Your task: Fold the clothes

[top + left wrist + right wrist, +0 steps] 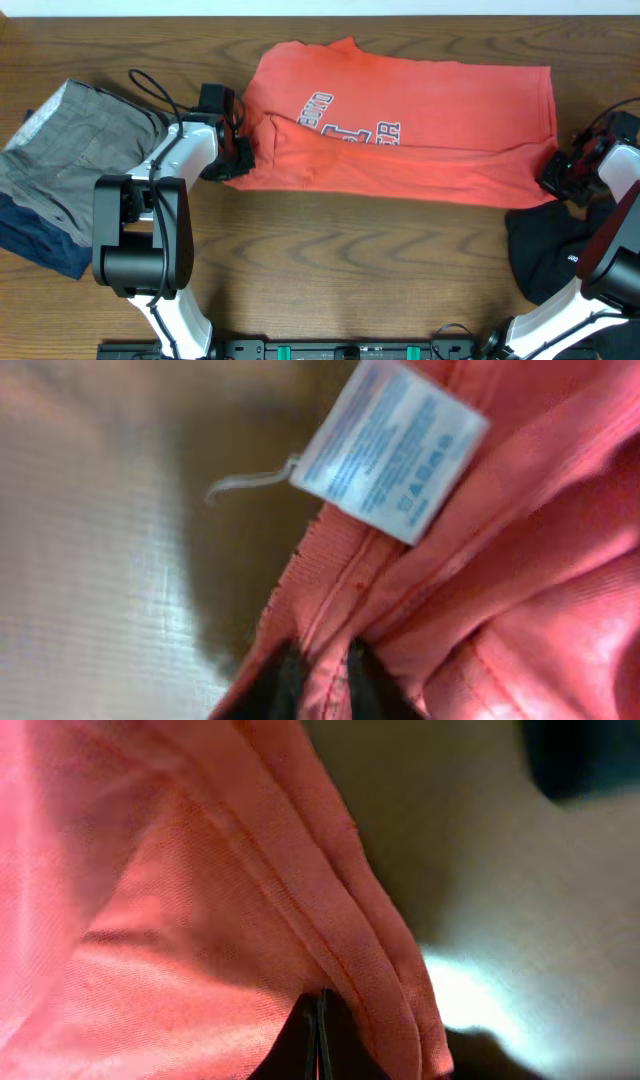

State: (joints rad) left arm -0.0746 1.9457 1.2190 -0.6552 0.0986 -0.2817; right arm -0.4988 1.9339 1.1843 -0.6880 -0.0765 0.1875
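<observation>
The coral-red T-shirt (400,120) lies across the back of the table, its near part folded over so that only part of the white lettering (350,118) shows. My left gripper (238,155) is at the shirt's left edge. In the left wrist view this gripper (325,685) is shut on a ridge of red cloth, just below the white care label (385,445). My right gripper (552,175) is at the shirt's right lower corner. In the right wrist view it (318,1040) is pressed shut under the doubled hem (340,920), pinching the cloth.
Grey trousers (70,140) lie bunched at the left, over a navy garment (40,240). A black garment (550,250) lies at the right, beside my right arm. Bare wood table (360,270) stretches in front of the shirt.
</observation>
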